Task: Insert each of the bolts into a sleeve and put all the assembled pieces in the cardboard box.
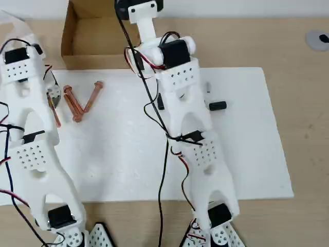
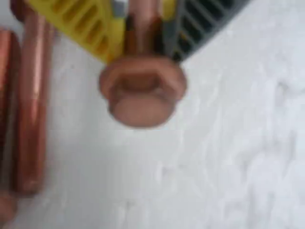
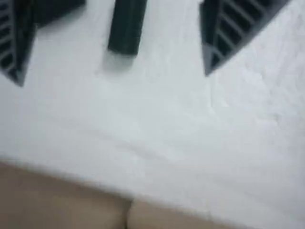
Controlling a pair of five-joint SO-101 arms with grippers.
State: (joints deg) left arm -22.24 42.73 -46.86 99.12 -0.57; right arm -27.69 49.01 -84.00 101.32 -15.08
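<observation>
Two arms stand over the white foam sheet (image 1: 123, 154) in the high view. The left claw (image 1: 52, 98) sits at the sheet's left edge with the held bolt (image 1: 54, 114) in it. The bolt's long axis runs slightly slanted, from the far side toward the arm's base. The loose bolts (image 1: 77, 105) lie on the foam just beside this claw, on its side toward the right arm (image 1: 180, 87), laid in a V. The cardboard box (image 1: 69, 46) stands beyond the claw, off the sheet. The right arm covers its own claw here. One black sleeve (image 1: 217, 105) lies crosswise at its outer side, and a second sleeve (image 1: 161, 101) lies lengthwise at its inner side.

The left wrist view shows the grip. The left claw (image 2: 143, 52) is closed narrow on the copper shank, between a yellow finger (image 2: 81, 24) and a dark finger (image 2: 200, 24). The hexagonal head points at the camera. Two loose bolts lie beside the yellow finger, roughly parallel to each other.

The right wrist view shows the right claw (image 3: 113, 76) spread wide, holding nothing. A sleeve (image 3: 126, 26) lies on the foam between the fingers, touching neither, with its long axis along them. The sheet's edge and the wooden table (image 3: 62, 200) lie ahead of the fingertips.
</observation>
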